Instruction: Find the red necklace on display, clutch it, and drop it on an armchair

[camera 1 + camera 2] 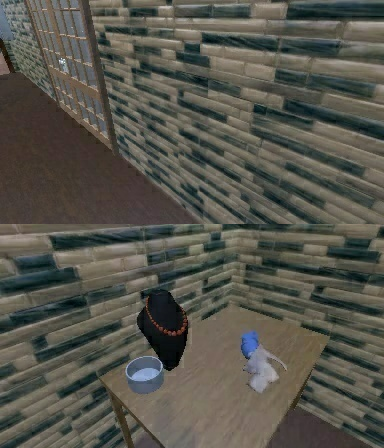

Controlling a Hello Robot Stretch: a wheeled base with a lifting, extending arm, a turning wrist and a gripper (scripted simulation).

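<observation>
No telling the gripper's state from here. Over in the arm side view, there's the red necklace point(168, 330): a string of round red-brown beads looped around the neck of a black bust stand point(166, 352). The loop hangs down the bust's chest, its long axis running top to bottom, facing the view's lower right. The bust stands upright at the wooden table's point(215, 399) far left corner, with a grey bowl point(144, 374) just beside its base.
</observation>
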